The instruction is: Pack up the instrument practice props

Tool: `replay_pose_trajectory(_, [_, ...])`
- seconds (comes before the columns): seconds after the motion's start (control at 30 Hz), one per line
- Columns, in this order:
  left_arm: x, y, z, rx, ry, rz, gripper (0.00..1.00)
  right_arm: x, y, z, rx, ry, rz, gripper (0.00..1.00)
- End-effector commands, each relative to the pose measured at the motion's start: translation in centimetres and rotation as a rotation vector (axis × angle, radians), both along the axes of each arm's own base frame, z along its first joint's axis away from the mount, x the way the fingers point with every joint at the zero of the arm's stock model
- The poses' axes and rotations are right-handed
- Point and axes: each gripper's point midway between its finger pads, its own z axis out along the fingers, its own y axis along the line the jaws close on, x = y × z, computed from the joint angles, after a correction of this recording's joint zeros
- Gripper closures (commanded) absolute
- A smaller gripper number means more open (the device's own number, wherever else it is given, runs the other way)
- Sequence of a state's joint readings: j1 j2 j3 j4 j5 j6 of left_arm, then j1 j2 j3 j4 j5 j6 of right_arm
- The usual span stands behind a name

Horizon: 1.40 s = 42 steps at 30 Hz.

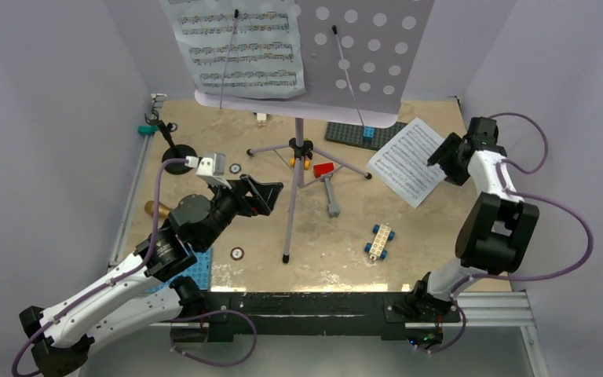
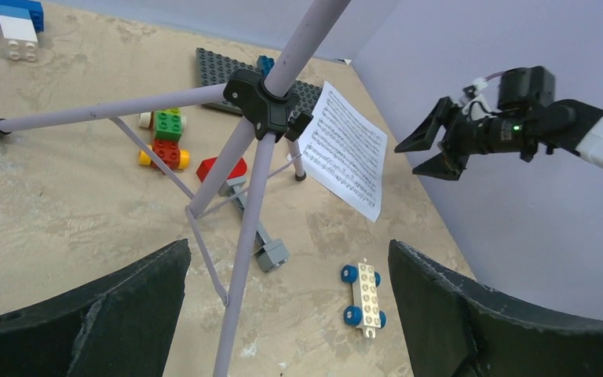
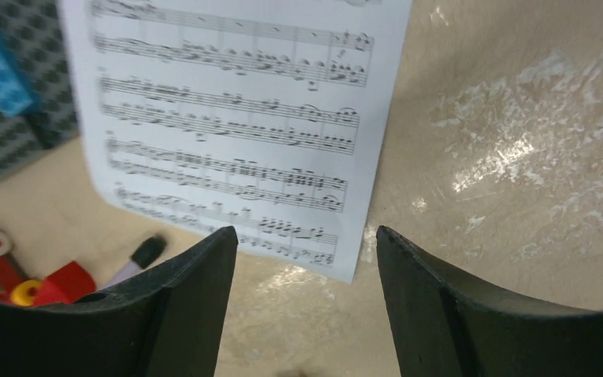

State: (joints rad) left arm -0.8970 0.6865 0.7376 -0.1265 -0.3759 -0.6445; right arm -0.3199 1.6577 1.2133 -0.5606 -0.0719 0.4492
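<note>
The lavender tripod music stand [image 1: 299, 149] stands mid-table, its perforated desk [image 1: 365, 55] holding one sheet-music page [image 1: 235, 47]. A second page [image 1: 407, 161] lies flat on the table at the right. The black round-based mic stand [image 1: 179, 153] is at the far left, and the gold microphone [image 1: 157, 210] lies partly hidden behind my left arm. My left gripper [image 1: 271, 195] is open and empty, just left of the stand's front leg [image 2: 239, 259]. My right gripper [image 1: 442, 157] is open and empty above the near right corner of the flat page [image 3: 235, 118].
A red-headed toy hammer [image 1: 328, 184] lies by the tripod legs. A wheeled brick car [image 1: 378, 240] sits near the front. A dark baseplate [image 1: 361, 133] with a blue brick lies at the back. Coloured bricks [image 2: 165, 141] sit under the tripod. Walls close three sides.
</note>
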Motion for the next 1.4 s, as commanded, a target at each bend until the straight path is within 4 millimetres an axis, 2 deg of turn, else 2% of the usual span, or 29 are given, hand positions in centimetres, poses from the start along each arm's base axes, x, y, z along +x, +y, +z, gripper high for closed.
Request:
replay_pose_trajectory(0.0, [0.1, 0.8, 1.0, -0.03, -0.003, 0.039, 0.0, 1.8, 1.5, 9.3, 0.01, -0.275, -0.005, 0.3])
replay_pose_trajectory(0.1, [0.2, 1.8, 1.5, -0.019, 0.006, 0.08, 0.0, 1.4, 5.4, 13.6, -0.004, -0.443, 0.084, 0.31])
replay_pose_trajectory(0.17, [0.4, 2.8, 2.2, -0.017, 0.001, 0.13, 0.0, 0.1, 8.6, 16.3, -0.064, -0.561, 0.16, 0.31])
replay_pose_trajectory(0.27, [0.7, 5.1, 2.8, -0.02, 0.021, 0.238, 0.0, -2.1, 12.8, 16.4, -0.062, -0.635, 0.23, 0.31])
replay_pose_trajectory(0.37, [0.3, 7.0, 3.4, -0.029, 0.041, 0.305, 0.0, -4.3, 15.6, 15.6, -0.023, -0.663, 0.297, 0.32])
replay_pose_trajectory(0.5, [-0.4, 8.0, 4.9, -0.033, -0.021, 0.29, 0.0, -7.0, 19.1, 15.5, -0.04, -0.746, 0.431, 0.34])
replay_pose_trajectory(0.53, [-0.5, 8.2, 5.2, -0.033, -0.038, 0.286, 0.0, -8.0, 20.7, 15.8, -0.036, -0.775, 0.492, 0.34])
replay_pose_trajectory(0.67, [-1.6, 9.0, 7.4, -0.036, -0.136, 0.249, 0.01, -11.4, 24.5, 16.8, -0.093, -0.892, 0.669, 0.36])
replay_pose_trajectory(0.8, [-2.6, 9.8, 10.8, -0.036, -0.256, 0.219, 0.03, -14.7, 27.2, 18.5, -0.146, -1.007, 0.802, 0.37])
replay_pose_trajectory(1.07, [-3.1, 8.3, 17.6, 0.042, -0.415, 0.125, 0.06, -19.3, 32.0, 25.8, -0.191, -1.27, 0.958, 0.4])
replay_pose_trajectory(1.2, [-3.9, 8.7, 20.8, 0.052, -0.522, 0.114, 0.06, -21.1, 33.8, 30.0, -0.17, -1.437, 0.986, 0.4])
replay_pose_trajectory(1.3, [-4.0, 9.0, 23.2, 0.074, -0.611, 0.133, 0.06, -21.6, 34.6, 34.6, -0.132, -1.54, 0.964, 0.35])
replay_pose_trajectory(1.37, [-3.5, 9.2, 24.7, 0.096, -0.648, 0.166, 0.06, -21.1, 35.2, 37.7, -0.13, -1.549, 0.926, 0.33])
